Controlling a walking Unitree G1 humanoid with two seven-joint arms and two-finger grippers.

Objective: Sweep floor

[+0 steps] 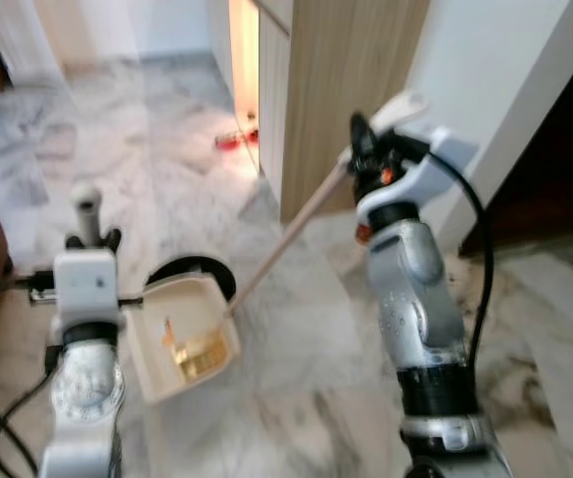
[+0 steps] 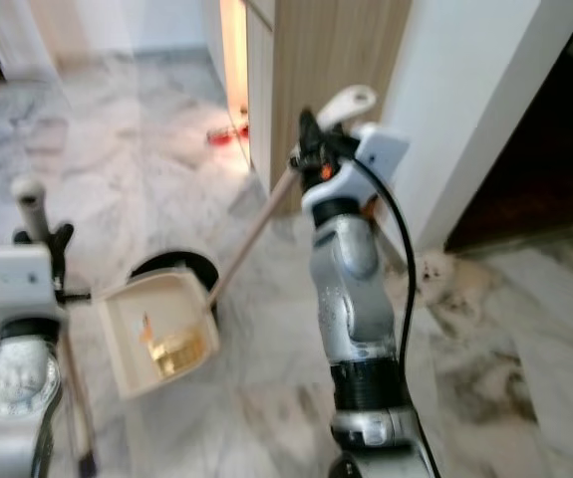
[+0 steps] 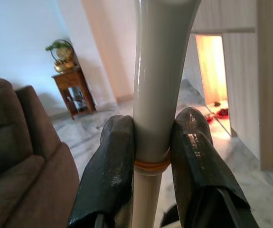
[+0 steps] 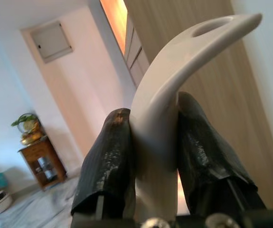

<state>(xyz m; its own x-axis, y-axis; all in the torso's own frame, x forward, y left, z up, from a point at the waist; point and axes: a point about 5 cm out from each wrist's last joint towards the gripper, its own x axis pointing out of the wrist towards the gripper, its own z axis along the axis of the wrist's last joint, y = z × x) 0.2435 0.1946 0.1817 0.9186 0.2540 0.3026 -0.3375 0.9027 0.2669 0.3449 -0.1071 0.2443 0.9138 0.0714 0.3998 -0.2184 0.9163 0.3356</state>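
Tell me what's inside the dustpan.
The cream dustpan holds a small pile of yellowish debris near its back wall. What the bits are is too blurred to tell.

The glossy white and grey marble floor (image 1: 296, 339) lies below a cream plastic dustpan (image 1: 181, 339) with yellowish scraps inside. A small red object (image 1: 234, 140) lies near the lit doorway, beside the tall wooden cabinet (image 1: 341, 90).

No readable text — no labels, numbers.
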